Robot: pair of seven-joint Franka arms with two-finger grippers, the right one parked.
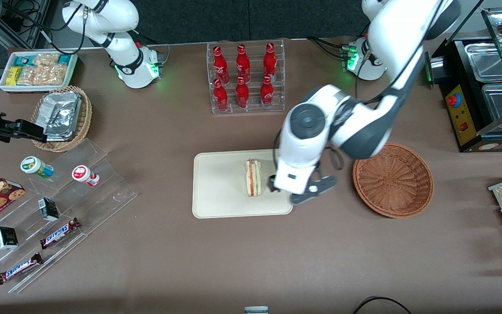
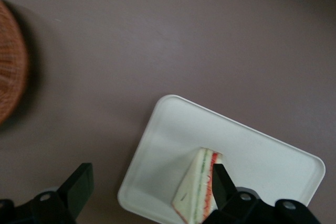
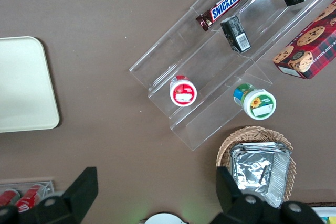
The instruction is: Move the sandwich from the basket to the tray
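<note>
The sandwich stands on its edge on the cream tray, red and green filling showing, toward the end of the tray nearest the brown wicker basket. The basket sits empty just beside the tray, toward my working end of the table. My gripper hangs high over that end of the tray with its fingers spread wide; one dark fingertip lines up in view with the sandwich's filling edge, well clear of it, and the other is out over bare table. I judge the placing step done and the release made. What remains is to move the arm away.
</note>
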